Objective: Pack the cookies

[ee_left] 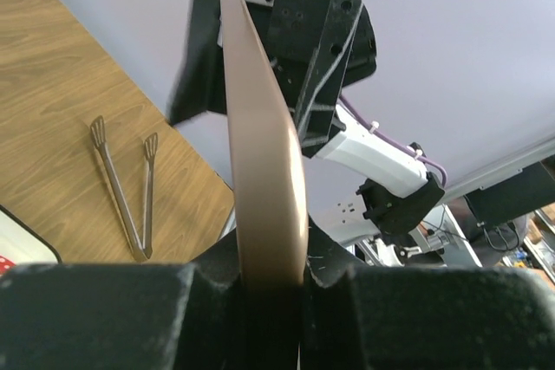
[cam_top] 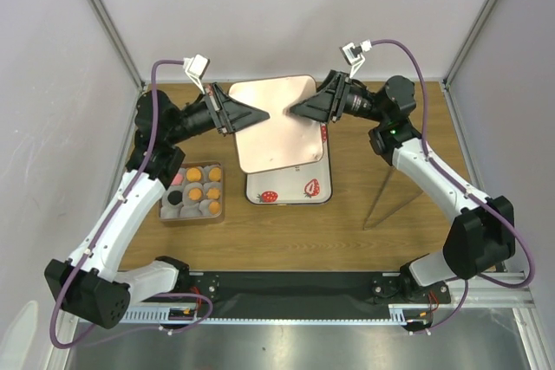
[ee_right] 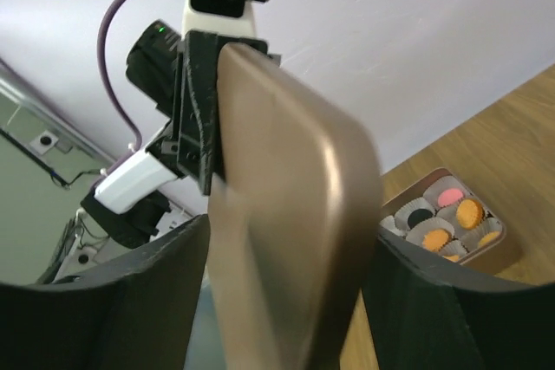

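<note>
A flat pink-tan lid (cam_top: 276, 123) is held up in the air between both grippers, over the back of the table. My left gripper (cam_top: 260, 115) is shut on its left edge, and the lid (ee_left: 264, 171) runs edge-on out from between the jaws (ee_left: 269, 279). My right gripper (cam_top: 295, 110) is closing on its right edge, where the lid (ee_right: 295, 231) fills the gap between the fingers (ee_right: 286, 257). The cookies (cam_top: 194, 174), orange, pink and black discs in paper cups, sit in a small brown box (cam_top: 165, 210) at the left, also in the right wrist view (ee_right: 447, 214).
A white strawberry-print tray (cam_top: 288, 188) lies on the table under the lid's near edge. Metal tongs (cam_top: 386, 192) lie on the wood at the right, also in the left wrist view (ee_left: 130, 188). Grey walls close in the back and sides.
</note>
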Controlling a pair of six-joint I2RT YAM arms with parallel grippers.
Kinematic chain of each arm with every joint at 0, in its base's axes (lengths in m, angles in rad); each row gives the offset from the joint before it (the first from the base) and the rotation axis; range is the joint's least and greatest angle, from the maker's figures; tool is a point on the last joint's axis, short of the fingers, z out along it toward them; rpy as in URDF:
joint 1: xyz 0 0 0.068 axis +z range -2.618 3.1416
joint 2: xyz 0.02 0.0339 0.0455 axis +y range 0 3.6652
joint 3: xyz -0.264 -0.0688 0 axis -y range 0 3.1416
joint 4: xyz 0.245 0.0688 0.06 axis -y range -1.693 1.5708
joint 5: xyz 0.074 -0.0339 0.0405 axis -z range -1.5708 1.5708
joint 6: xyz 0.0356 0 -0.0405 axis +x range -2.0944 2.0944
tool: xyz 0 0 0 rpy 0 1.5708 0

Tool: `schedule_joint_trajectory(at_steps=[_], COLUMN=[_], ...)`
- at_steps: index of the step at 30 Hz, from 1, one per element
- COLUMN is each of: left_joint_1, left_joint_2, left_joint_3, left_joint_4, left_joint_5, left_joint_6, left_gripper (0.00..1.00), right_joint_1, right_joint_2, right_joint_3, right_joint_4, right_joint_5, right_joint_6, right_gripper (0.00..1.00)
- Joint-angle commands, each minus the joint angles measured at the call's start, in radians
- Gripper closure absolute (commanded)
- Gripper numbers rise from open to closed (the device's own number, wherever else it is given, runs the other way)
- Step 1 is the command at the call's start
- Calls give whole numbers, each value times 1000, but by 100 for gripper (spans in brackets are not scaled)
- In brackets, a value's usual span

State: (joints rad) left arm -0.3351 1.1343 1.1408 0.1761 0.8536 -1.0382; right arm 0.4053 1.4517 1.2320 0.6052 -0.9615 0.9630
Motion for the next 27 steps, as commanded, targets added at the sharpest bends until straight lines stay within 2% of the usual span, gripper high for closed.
schedule_joint_trajectory(at_steps=[1,4,11,14,15,17,18,24,27], left_joint_1=[30,36,61,65,65,67,67,71,79], left_joint_2=[-7,-5,-5,-1,-1,1,-2,-11,-24], left_joint_3=[20,19,11,5,4,-1,-4,-7,16], left_joint_4=[60,65,100,99,102,103,100,5,-111], left_joint_5=[27,32,45,50,51,58,55,27,-25], left_joint_6=[-25,-26,-51,-51,-52,-54,-49,16,85], left_gripper=[92,91,89,85,81,74,63,39,36], right_joint_1=[17,17,18,18,17,18,18,9,-9], right_joint_2=[4,6,-1,7,10,18,22,41,64], right_joint_3=[0,-3,-19,-26,-25,-26,-26,-35,-46], right_joint_4=[136,146,154,168,171,189,205,307,398], right_joint_5=[-20,-23,-22,-19,-19,-19,-13,36,69], right_joint_6=[85,100,114,132,140,169,177,301,394], right_gripper=[32,41,56,72,82,91,98,100,100])
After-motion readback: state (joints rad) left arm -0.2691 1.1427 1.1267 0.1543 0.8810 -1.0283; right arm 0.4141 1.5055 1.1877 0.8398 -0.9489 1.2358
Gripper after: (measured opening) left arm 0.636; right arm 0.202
